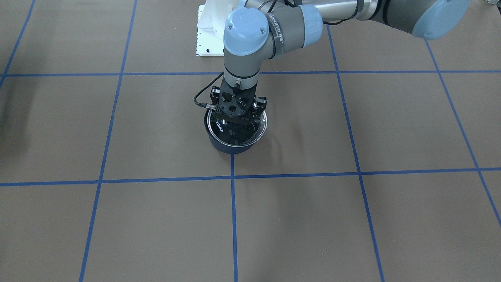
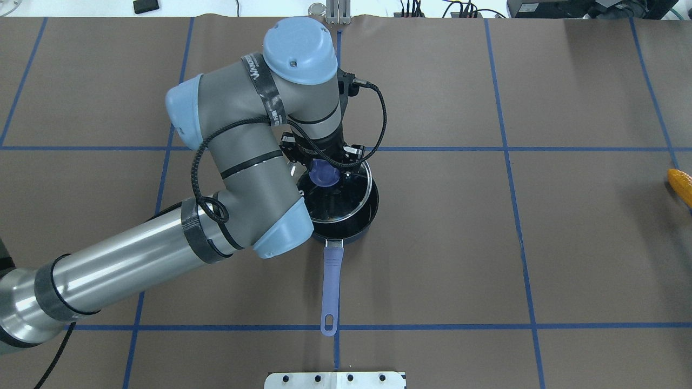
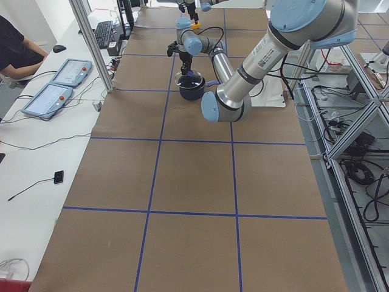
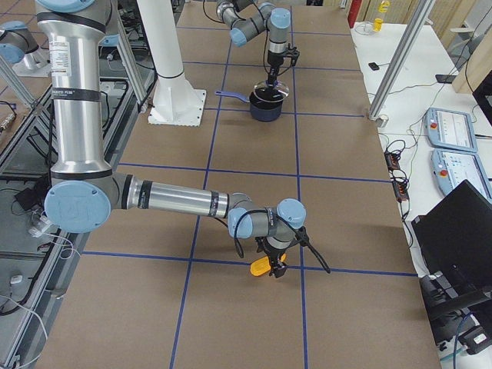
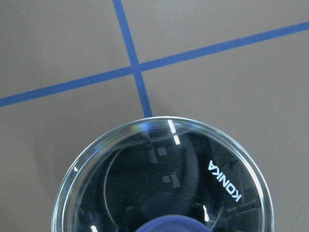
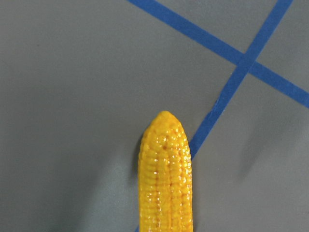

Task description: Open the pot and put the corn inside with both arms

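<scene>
Dark navy pot, periwinkle handle; clear glass lid, blue knob, white lettering; yellow-orange corn, kernel rows; brown table, blue grid lines; grey arm, light-blue caps.

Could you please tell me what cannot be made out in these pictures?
Left tool grip on the lid knob: its wrist hides the fingers in the front and overhead views; its own camera shows only the lid.
Right tool: small in side views only, so just how wide it is open is unclear.
Corn: cut by the overhead view's right edge.
Pot interior: lid reflections mask it.
</scene>
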